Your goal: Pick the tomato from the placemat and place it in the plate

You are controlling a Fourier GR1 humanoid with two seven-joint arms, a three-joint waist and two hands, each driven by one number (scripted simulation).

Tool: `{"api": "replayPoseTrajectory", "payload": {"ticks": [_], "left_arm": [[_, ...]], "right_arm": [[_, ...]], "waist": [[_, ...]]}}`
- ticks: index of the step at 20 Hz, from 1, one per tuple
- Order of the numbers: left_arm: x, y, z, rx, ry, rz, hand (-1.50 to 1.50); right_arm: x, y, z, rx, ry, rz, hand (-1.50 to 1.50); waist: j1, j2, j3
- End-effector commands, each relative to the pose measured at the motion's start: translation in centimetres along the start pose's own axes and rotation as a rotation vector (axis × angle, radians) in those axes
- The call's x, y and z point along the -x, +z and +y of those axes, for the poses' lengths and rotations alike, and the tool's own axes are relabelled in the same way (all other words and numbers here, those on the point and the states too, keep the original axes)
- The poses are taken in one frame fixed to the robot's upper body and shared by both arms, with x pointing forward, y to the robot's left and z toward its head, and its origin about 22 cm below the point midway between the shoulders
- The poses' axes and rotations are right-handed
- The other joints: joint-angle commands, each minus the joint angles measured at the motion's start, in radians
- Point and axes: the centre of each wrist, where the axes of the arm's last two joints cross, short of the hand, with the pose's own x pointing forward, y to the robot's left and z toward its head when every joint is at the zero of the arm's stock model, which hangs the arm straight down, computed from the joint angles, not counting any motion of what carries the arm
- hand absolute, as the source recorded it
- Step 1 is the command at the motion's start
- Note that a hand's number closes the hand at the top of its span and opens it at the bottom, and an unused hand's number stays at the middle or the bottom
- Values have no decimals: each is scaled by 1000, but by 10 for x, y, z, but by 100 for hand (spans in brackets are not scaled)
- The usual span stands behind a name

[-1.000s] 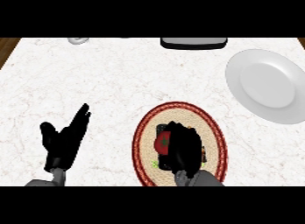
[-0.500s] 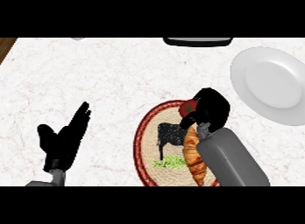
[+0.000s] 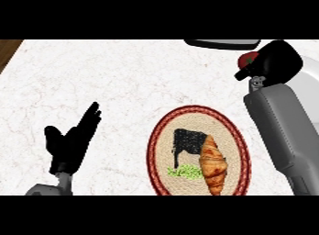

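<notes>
Tomato (image 3: 247, 58) gripped by right robot hand (image 3: 278, 58), moved from placemat (image 3: 161, 156) to plate (image 3: 316, 92) rim, left robot hand (image 3: 71, 143) open

The robot shows 2 limbs of the same make, each ending in a matte black hand: the left hand (image 3: 68, 149) reads as a flat dark shape with slim, tapering fingers and a shorter, thicker thumb, the right hand (image 3: 278, 58) as a rounded black mass. The right forearm (image 3: 287, 133) is a smooth mid-grey casing with softly rounded edges and a lighter sheen along 1 side, narrowing to a small grey wrist joint. Only a short grey stub of the left forearm (image 3: 48, 189) shows, equally plain.
</notes>
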Motion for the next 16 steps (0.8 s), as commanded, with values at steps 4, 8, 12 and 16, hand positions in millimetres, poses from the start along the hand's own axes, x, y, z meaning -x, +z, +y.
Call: {"api": "replayPoseTrajectory", "payload": {"ticks": [4,8,12,16], "left_arm": [[9,0,-10,40,-2,56,0],[10,-2,-12,41,-6,61,0],[9,-3,-11,36,2,68,0],[8,-2,-11,24,-8,66,0]], "right_arm": [[-21,-54,-50,330,-134,301,150],[-21,-64,-58,424,-204,373,150],[-17,-73,-65,519,-273,391,150],[5,-82,-49,602,-226,420,150]], "waist": [[41,13,-2],[34,11,2],[23,8,4],[7,3,5]]}}
